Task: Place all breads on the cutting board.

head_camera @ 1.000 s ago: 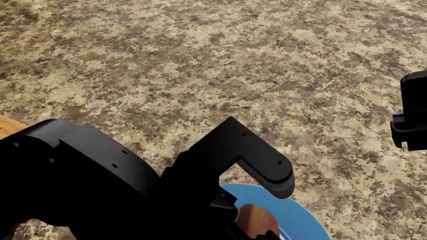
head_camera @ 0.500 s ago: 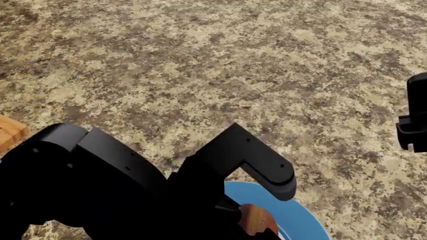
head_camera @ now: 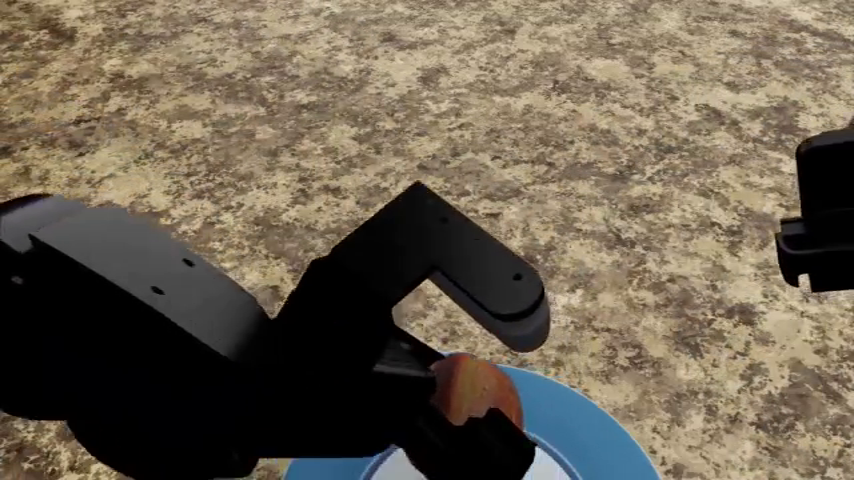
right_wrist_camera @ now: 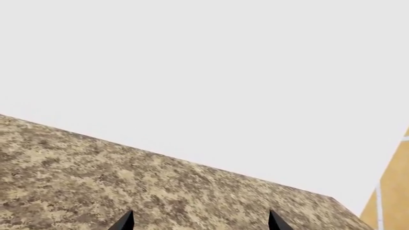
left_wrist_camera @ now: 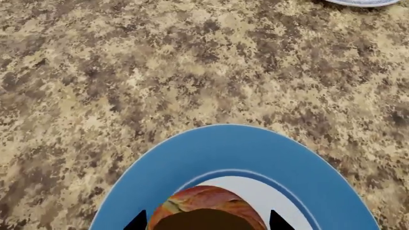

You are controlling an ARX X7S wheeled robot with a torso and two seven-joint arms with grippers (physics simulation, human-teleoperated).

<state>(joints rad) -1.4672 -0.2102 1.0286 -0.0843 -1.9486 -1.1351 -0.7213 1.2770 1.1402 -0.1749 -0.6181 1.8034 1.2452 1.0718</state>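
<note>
While above the blue plate (left_wrist_camera: 211,153), left pincer (left_wrist_camera: 203,221) clamped on reddish-brown roll (left_wrist_camera: 206,207)

A speckled tan-and-brown granite countertop (head_camera: 400,110) fills the scene. On it lies a blue plate (left_wrist_camera: 236,153) with a white centre. Well away from that plate, the rim of a second, pale plate (left_wrist_camera: 363,2) shows, also on the countertop.
</note>
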